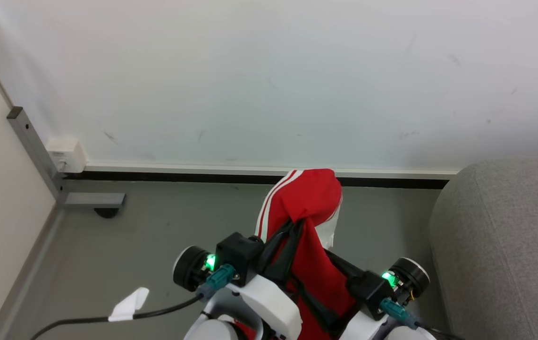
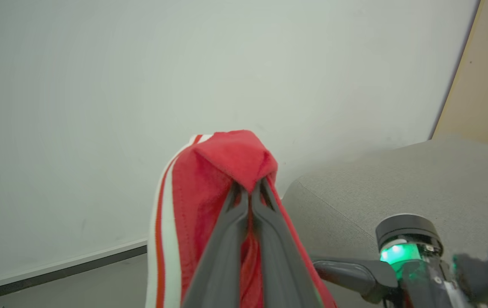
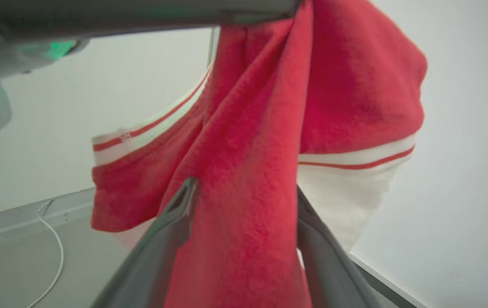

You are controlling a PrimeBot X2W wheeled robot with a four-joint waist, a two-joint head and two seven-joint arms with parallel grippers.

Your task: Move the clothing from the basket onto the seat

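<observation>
A red garment of the clothing (image 1: pixel 311 198) with white stripes hangs above the grey floor, in front of the white wall. My left gripper (image 1: pixel 297 222) is shut on its top fold, and in the left wrist view the two fingertips (image 2: pixel 250 188) pinch the red cloth (image 2: pixel 227 158). My right gripper (image 1: pixel 311 267) stands open lower down, with the hanging cloth (image 3: pixel 269 128) passing between its spread fingers (image 3: pixel 180 205). The seat (image 1: pixel 500 245), a grey woven sofa, lies at the right, close beside the right arm. The basket is out of view.
A grey metal post (image 1: pixel 33 146) with a white wall box (image 1: pixel 66 153) stands at the left corner. A black cable with a white tag (image 1: pixel 127 304) runs from my left gripper above the floor at the lower left. A thin white cord (image 3: pixel 55 252) runs along the floor.
</observation>
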